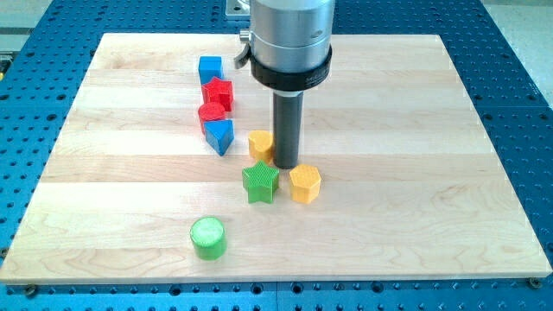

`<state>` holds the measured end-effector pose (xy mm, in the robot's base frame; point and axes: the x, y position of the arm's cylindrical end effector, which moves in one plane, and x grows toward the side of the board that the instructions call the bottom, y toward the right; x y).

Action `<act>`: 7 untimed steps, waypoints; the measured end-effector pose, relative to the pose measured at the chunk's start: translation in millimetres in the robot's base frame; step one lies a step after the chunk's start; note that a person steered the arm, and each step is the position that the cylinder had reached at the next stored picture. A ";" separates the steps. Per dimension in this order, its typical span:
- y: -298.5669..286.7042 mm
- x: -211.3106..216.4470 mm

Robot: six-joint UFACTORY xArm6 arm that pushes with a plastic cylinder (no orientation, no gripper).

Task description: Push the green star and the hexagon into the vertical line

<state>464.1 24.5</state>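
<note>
The green star (260, 182) lies near the board's middle. The yellow hexagon (305, 183) lies just to its right, a small gap between them. My tip (286, 165) is down on the board just above that gap, close to both blocks. A yellow block (259, 144), shape unclear, sits right beside the rod on its left, partly hidden by it.
A blue cube (210, 68), a red star (219, 92), a red cylinder (212, 114) and a blue triangle (220, 135) run down the upper left. A green cylinder (208, 238) stands near the bottom edge. The wooden board (415, 173) lies on a blue perforated table.
</note>
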 end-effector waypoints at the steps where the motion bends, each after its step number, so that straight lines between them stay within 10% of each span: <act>1: -0.2 -16.5; 7: -10.9 73.6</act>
<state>537.7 13.6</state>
